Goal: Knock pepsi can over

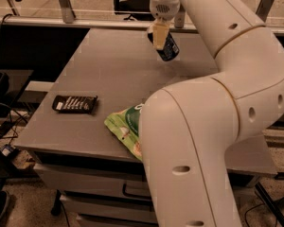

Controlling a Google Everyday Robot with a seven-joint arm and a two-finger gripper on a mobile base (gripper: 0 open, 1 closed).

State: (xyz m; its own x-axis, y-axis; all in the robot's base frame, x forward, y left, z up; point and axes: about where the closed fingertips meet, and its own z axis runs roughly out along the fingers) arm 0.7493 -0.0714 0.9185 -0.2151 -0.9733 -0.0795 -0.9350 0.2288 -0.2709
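The pepsi can is a small dark blue can at the far middle of the grey table. It is tilted, its lower end swung to the right. My gripper, with pale yellow tips, hangs from above and is right against the can's upper left part, covering it. My white arm curves across the right half of the view.
A green snack bag lies near the table's front edge, partly hidden by my arm. A flat dark snack bar wrapper lies at the front left. Drawers sit under the table. A rail and chair legs stand behind the far edge.
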